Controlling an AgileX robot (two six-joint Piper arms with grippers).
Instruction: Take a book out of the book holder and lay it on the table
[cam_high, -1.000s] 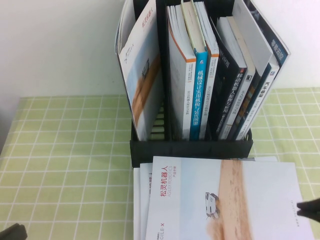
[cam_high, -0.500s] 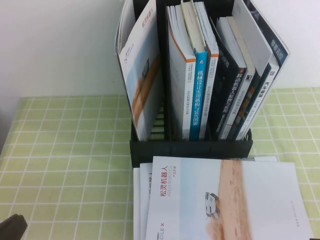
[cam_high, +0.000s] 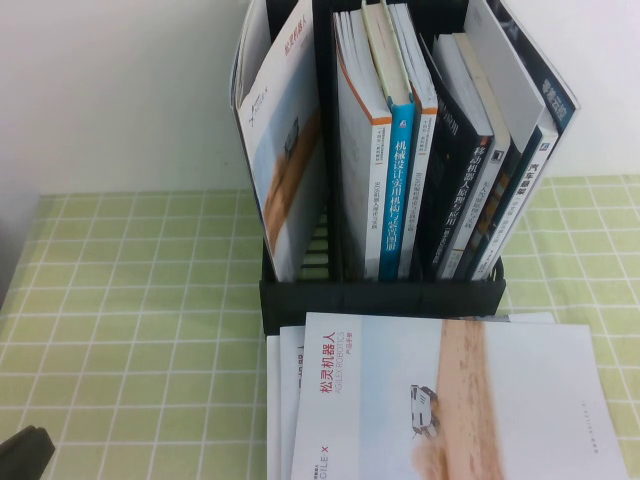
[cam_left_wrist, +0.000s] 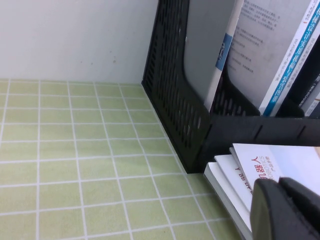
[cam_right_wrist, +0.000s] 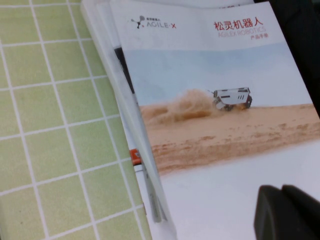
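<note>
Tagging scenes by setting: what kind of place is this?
Likely a lab test bench, not a home: grid-cloth table against a bare wall, book holder of engineering titles, book lying flat. Left gripper and right gripper are both shut.

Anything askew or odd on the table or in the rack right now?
The book lies flat atop a slightly fanned stack before the book holder, where a matching copy leans. Left end effector and right end effector hover near the stack. Nothing damaged.
</note>
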